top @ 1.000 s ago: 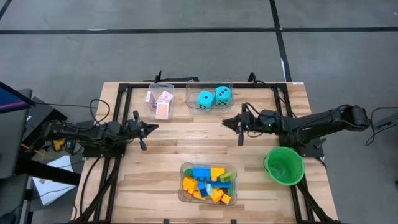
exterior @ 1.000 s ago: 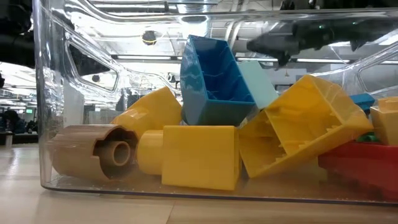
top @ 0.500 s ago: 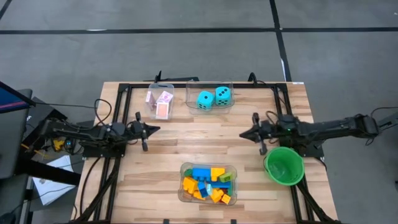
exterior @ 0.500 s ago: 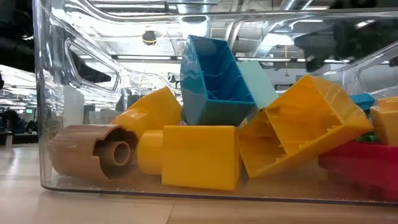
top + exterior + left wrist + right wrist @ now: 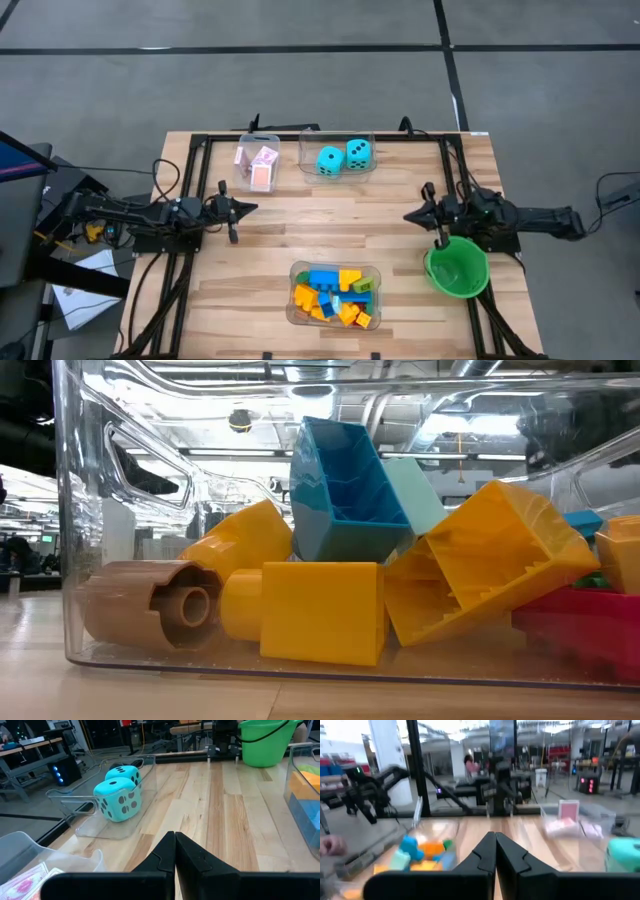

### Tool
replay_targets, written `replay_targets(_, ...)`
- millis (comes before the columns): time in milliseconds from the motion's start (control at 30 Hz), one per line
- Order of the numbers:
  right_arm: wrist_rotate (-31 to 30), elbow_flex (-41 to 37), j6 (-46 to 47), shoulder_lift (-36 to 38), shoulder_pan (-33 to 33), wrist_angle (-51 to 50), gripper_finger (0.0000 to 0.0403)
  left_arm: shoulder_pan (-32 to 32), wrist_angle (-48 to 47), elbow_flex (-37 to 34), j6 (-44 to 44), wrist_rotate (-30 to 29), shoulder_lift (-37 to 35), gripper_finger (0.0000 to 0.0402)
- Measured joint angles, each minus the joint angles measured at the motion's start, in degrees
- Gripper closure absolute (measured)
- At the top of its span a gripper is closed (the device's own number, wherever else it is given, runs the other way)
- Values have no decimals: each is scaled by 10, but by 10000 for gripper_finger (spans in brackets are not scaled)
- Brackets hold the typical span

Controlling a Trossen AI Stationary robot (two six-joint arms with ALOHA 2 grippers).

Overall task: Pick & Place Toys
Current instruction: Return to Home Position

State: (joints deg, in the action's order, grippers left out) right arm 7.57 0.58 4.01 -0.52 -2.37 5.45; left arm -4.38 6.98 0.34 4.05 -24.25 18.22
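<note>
**Toys binned; both hands closed and empty. Hazard: bowl contact at 4 o'clock.**

The bricks (image 5: pixel 333 292) lie heaped in the brick tub (image 5: pixel 75 560) at 6 o'clock on the tabletop (image 5: pixel 300 235). The dice (image 5: pixel 344 156) sit in the dice tub (image 5: pixel 75 805) at 12 o'clock, and the cards (image 5: pixel 259 165) in the card tub (image 5: pixel 262 137) at 11 o'clock. The left hand (image 5: pixel 243 208) hangs at 9 o'clock with its fingers pressed together, holding nothing. The right hand (image 5: pixel 410 216) at 3 o'clock is likewise closed and empty. Its arm lies just beside the rim of the bowl (image 5: pixel 457 268), which stands near the tabletop edge. Probable fault: a low or sideways move of the right arm clips the rim and tips the bowl or pushes it off the edge. Secondary fault: a jolt to the tabletop shifts the loosely stacked top bricks.
</note>
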Motion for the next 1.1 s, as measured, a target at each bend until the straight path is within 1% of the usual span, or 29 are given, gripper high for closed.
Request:
replay_targets(100, -5, 2, -1, 2, 0, -44, 403, 0, 0, 0, 0, 0, 0, 401)
replay_targets(467, -2, 3, -26, -19, 21, -46, 403, 0, 11, 0, 0, 1, 13, 401)
replay_targets(667, -3, 3, -26, -36, 19, -47, 403, 0, 10, 0, 0, 1, 17, 401)
replay_targets(1100, -3, 3, -25, -36, 19, -47, 403, 0, 10, 0, 0, 1, 17, 401)
